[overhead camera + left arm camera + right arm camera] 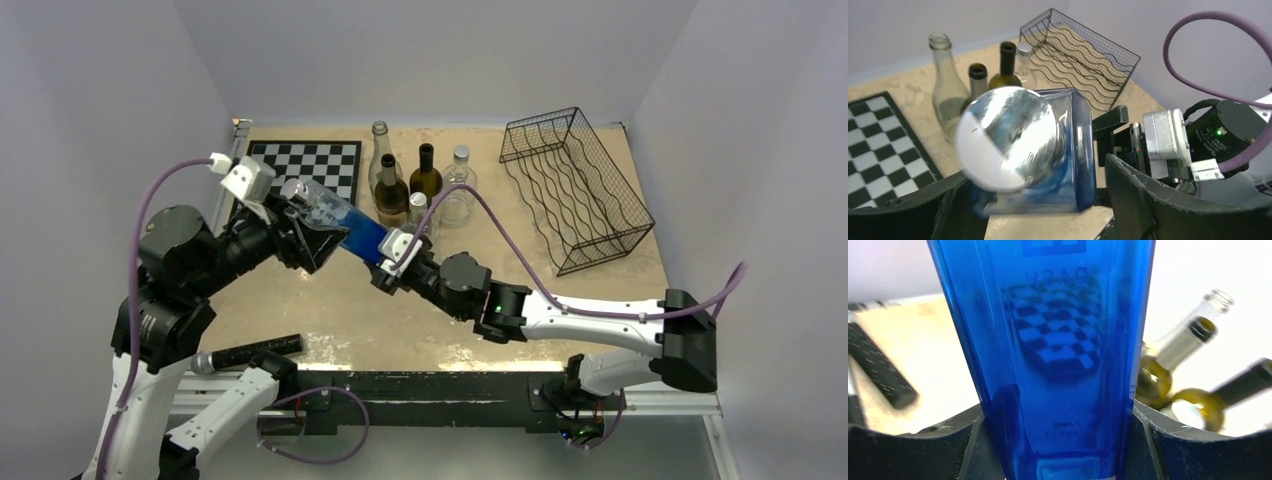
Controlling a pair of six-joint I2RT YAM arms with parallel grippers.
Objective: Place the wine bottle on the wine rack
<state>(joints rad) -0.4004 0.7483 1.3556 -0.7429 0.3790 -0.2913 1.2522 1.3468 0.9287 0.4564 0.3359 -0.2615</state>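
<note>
The wine bottle [340,222], a blue, square-sided glass one with a clear, silvery end, hangs nearly level in the air above the sandy beige surface [400,320], between the two arms and well apart from the rack. The right gripper [392,252] is clamped across its blue flat sides, both black fingers pressed against the glass in the right wrist view. The left gripper [312,228] brackets the clear end; whether it is pinching or merely flanking, I cannot tell.

I judge the bottle rigid, smooth and slippery, fairly heavy, and breakable if dropped. The flat faces near mid-body offer the surest hold, since the round, glossy end gives the pads little to bite.

The black wire wine rack [575,190], with wavy rows and mesh sides, stands at the far right. A cluster of clear and olive-green glass bottles [426,175] stands upright between it and the black-and-white chessboard [310,165].
</note>
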